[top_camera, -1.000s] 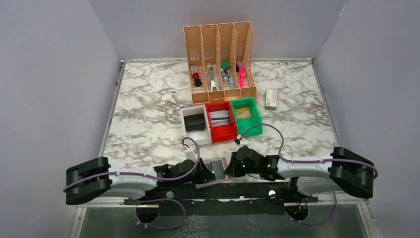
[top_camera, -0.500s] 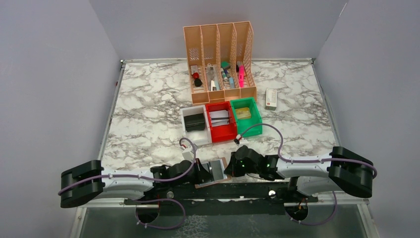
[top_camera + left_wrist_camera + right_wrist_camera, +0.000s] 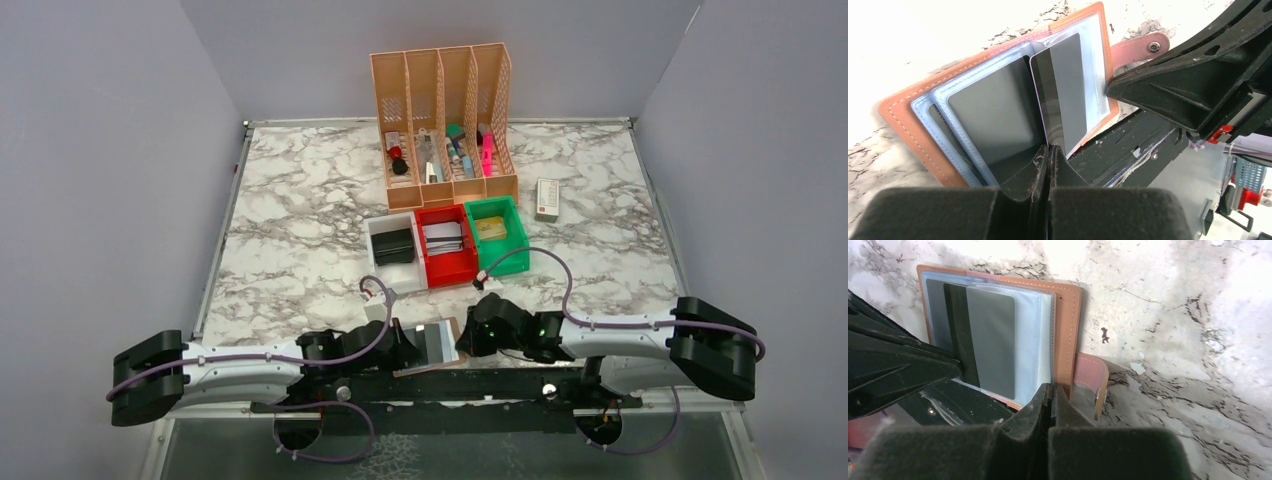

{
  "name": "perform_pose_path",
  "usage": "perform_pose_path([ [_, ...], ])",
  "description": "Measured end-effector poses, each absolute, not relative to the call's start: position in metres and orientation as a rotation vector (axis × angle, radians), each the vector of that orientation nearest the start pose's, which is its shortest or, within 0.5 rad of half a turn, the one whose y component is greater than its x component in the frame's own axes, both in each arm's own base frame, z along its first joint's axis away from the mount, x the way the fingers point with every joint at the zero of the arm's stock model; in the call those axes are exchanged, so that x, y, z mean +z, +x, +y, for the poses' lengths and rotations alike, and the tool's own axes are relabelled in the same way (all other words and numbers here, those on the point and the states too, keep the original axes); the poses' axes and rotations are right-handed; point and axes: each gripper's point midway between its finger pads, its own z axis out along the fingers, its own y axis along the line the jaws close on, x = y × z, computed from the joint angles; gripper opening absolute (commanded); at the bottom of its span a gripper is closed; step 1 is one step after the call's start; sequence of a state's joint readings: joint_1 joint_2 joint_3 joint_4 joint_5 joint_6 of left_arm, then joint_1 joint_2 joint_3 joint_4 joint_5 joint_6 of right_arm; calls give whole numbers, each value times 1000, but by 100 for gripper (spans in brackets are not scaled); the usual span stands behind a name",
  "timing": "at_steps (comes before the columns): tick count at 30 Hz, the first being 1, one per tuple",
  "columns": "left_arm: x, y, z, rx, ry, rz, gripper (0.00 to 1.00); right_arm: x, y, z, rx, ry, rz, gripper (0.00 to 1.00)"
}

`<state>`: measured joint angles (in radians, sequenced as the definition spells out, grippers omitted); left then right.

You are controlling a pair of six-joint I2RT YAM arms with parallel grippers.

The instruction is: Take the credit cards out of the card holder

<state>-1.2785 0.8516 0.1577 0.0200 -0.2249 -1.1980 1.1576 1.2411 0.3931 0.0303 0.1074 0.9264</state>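
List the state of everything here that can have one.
card holder, open flat on the table, strap unfastened.
credit card, partly out of its clear sleeve.
left gripper, shut on the credit card's corner.
right gripper, shut, tips at the card holder's edge by the strap.

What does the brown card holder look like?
The tan-brown, leather-looking card holder lies open at the near edge of the marble table. It has a stitched border, clear plastic sleeves and a snap strap. A grey card with a dark stripe pokes from one sleeve, seemingly pinched by the shut left gripper. The shut right gripper touches its strap corner.
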Motion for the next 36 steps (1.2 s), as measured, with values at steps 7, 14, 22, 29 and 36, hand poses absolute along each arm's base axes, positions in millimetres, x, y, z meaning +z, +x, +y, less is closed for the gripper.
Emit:
perform_pose_path([
  [7,30,78,-252,-979,-2,2473,0,30,106,272,798,-286,2517,8],
  [14,29,81,-261,-962,20,2477,0,59,106,289,907,-371,2442,20],
  [22,28,84,-269,-947,49,2477,0,41,100,305,919,-454,2496,22],
  [29,30,84,-270,-950,55,2474,0,27,100,299,860,-438,2541,34],
  [36,36,83,-265,-960,53,2467,0,28,101,295,863,-413,2524,36],
])
